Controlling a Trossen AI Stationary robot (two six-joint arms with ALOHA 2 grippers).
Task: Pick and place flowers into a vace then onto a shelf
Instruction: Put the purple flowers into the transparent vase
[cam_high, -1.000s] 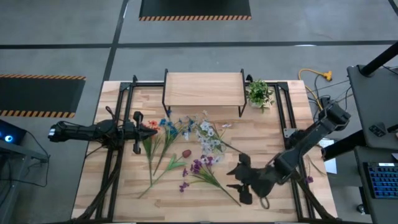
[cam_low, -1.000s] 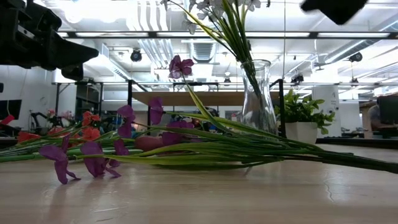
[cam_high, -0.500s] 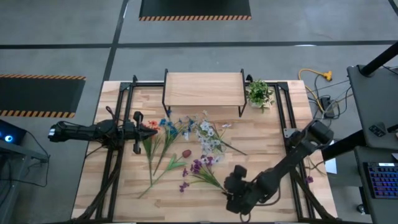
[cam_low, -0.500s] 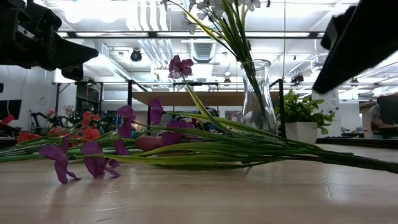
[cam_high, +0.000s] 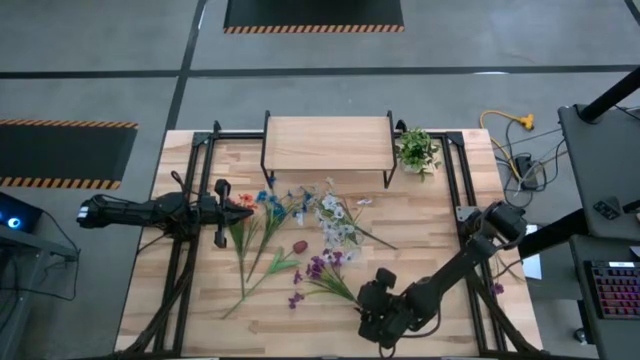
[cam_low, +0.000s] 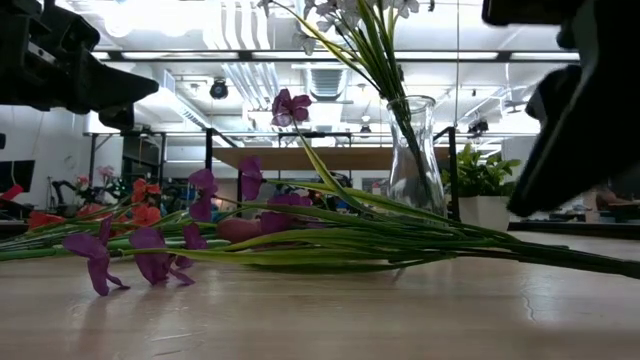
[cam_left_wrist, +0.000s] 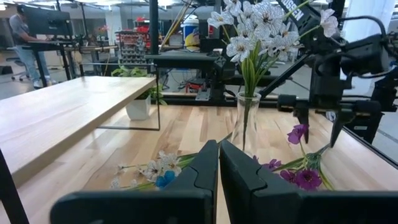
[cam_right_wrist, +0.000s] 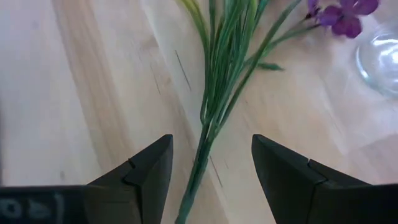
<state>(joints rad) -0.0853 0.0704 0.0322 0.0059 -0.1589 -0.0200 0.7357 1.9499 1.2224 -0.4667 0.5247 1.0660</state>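
**Inspector:** State the right claw.

**Assistant:** Jaws wide, holding nothing. It hangs over the near part of the tabletop, straddling the stem end of the purple flowers. The stem bundle lies flat on the wood, running between the two fingers.

**Inspector:** And the left claw?

**Assistant:** Jaws pressed together, empty. That arm waits at the left edge, pointed across at the vace.

**Inspector:** Where are the task items?

**Assistant:** The vace stands mid-tabletop with a white-blossomed bunch in it. More flowers lie loose: blue and red ones toward the left, purple ones nearer the front. The shelf stands at the far edge, nothing on it.

**Inspector:** Recommendation for this step?

**Assistant:** In my judgement, this is the pick of the purple bunch. Lower until the fingertips nearly meet the wood, keeping the stems centred. Close across all strands, low on the stem; a stray strand could slip free. Lift straight before swinging, since the blossoms lie near the vace and could tip it.
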